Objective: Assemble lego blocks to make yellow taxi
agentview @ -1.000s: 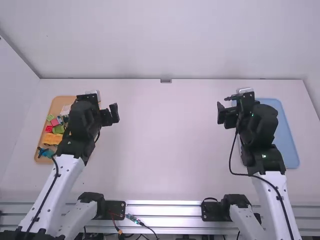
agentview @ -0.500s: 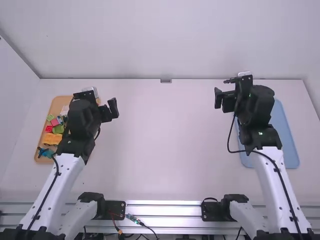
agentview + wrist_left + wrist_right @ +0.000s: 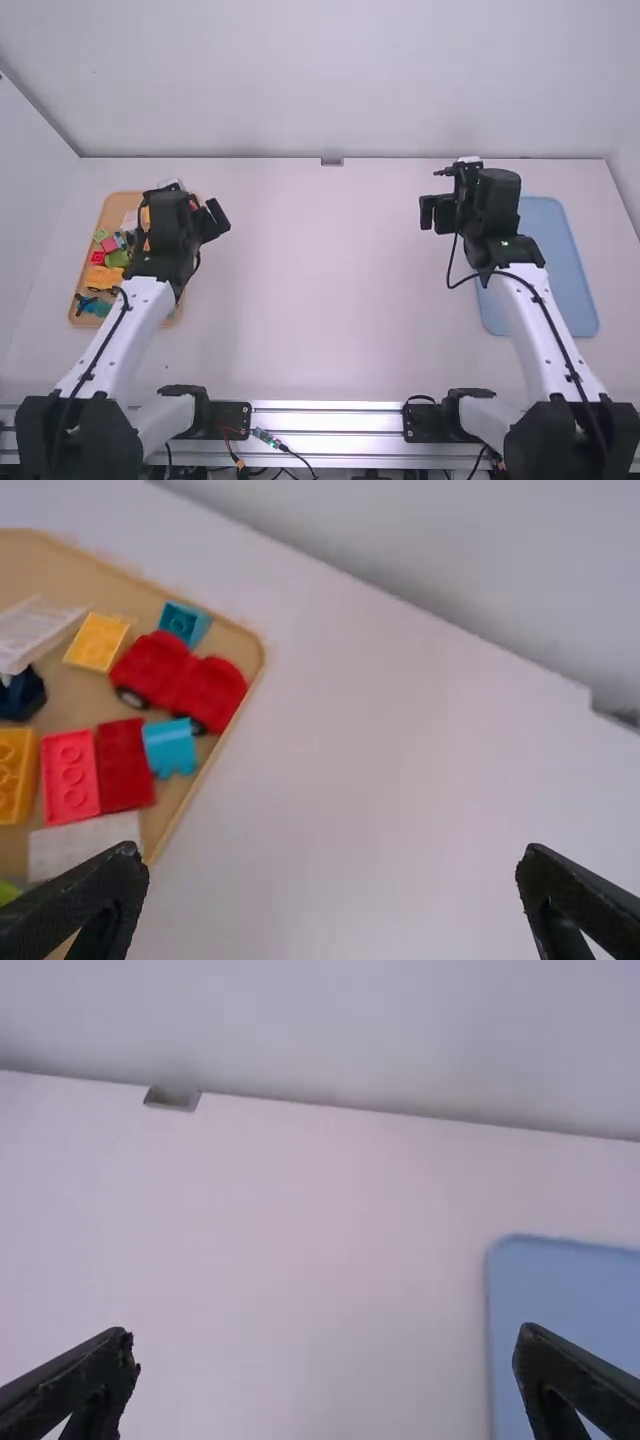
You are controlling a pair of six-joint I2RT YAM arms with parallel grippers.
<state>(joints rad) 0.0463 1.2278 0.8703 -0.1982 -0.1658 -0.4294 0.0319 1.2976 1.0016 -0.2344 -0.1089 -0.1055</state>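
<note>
well, lego blocks (image 3: 72,777) near left claw (image 3: 186,209)

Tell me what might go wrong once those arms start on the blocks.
The bright red block and dark red block sit side by side, so the open left gripper might knock one grabbing the other. The red wheeled piece lies by the tray's rim, which could get bumped.

on the counter (image 3: 330,300): 1 tan tray (image 3: 78,702), 1 blue tray (image 3: 550,260). in tan tray, per l. wrist view: 2 yellow/orange blks (image 3: 97,642), 2 red blks (image 3: 70,775), 2 teal blks (image 3: 170,747), 2 whitish pcs (image 3: 85,848), 1 dk blue pc (image 3: 20,695), 1 red car (image 3: 155,668).
</note>
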